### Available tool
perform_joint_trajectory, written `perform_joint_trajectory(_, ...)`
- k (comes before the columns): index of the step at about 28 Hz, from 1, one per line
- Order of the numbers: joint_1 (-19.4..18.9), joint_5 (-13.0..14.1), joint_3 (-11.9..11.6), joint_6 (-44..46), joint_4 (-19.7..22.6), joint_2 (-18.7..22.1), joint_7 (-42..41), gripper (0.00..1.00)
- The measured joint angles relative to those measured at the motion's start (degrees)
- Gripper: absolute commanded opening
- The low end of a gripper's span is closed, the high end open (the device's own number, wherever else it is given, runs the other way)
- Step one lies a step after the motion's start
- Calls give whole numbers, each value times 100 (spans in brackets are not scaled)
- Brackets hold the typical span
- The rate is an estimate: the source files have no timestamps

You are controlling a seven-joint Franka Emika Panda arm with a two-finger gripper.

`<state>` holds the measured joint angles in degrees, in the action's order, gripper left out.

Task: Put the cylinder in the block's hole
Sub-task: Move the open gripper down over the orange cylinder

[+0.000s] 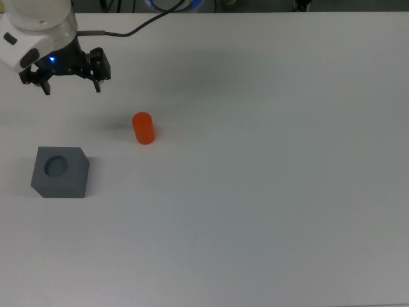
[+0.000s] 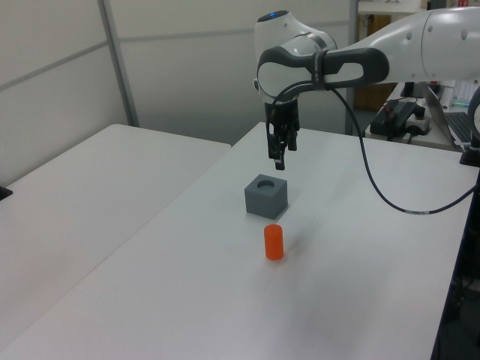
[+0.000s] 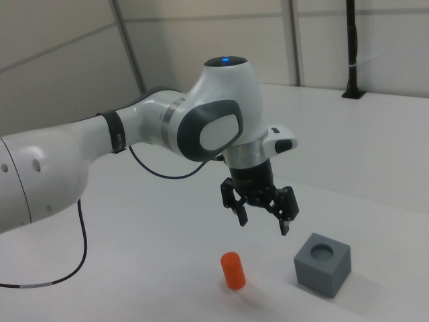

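Well, the block's [image 1: 59, 172] hole sits empty; the cylinder [image 1: 143, 128] stands at its two o'clock in the top view, gripper [image 1: 71, 86] spread open and holding nothing.

Bright even overhead light, soft faint shadows, sharp focus

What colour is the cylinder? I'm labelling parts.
Bright orange cylinder, clearest in the right view.

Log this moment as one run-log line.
gripper: open, empty, raised | orange cylinder: upright on table, untouched | grey block: hole up, empty | stage: pre-grasp
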<state>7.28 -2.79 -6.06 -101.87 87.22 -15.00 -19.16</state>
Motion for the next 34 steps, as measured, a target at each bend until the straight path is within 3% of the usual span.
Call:
perform_joint_trajectory(21, 54, 13, 20, 165, 98, 230, 0, 100)
perform_joint_trajectory(27, -128, 15, 31, 26, 644, 629, 1, 100)
perform_joint_trajectory(34, -351, 16, 38, -728, 1622, 1136, 0, 100)
